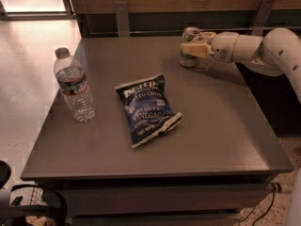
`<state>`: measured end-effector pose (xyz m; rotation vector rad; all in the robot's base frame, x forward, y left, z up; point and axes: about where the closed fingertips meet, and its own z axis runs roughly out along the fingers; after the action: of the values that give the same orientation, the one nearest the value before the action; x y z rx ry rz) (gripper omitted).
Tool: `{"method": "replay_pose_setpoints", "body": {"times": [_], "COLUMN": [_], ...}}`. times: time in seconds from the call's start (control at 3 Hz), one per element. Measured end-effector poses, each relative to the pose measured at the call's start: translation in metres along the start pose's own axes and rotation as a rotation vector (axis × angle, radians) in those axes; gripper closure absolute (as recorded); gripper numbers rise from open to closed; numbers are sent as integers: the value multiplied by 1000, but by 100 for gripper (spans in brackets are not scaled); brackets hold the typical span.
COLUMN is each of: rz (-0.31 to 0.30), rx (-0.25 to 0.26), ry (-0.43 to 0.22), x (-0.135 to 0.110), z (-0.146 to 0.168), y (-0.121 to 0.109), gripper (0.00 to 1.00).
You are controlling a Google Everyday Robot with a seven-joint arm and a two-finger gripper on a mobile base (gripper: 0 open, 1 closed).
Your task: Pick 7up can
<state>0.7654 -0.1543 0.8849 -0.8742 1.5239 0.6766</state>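
The 7up can (189,59), silver with a silver top, stands upright on the grey table (216,126) near its far right edge. My gripper (196,42) reaches in from the right on a white arm (263,48) and sits around the middle of the can. One cream finger (192,49) crosses the can's front and the other lies behind it. The gripper looks shut on the can, which still rests on the table.
A blue chip bag (148,109) lies flat in the middle of the table. A clear plastic water bottle (74,86) stands upright near the left edge. A wooden wall with metal posts runs behind the table.
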Motion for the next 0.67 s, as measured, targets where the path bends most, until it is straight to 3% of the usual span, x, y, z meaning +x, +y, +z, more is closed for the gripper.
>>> {"method": "replay_pose_setpoints", "body": {"times": [0.67], "rz": [-23], "rx": [-5], "ry": [-39], "x": [-21], "z": [-7], "y": [8], "gripper": [100]}}
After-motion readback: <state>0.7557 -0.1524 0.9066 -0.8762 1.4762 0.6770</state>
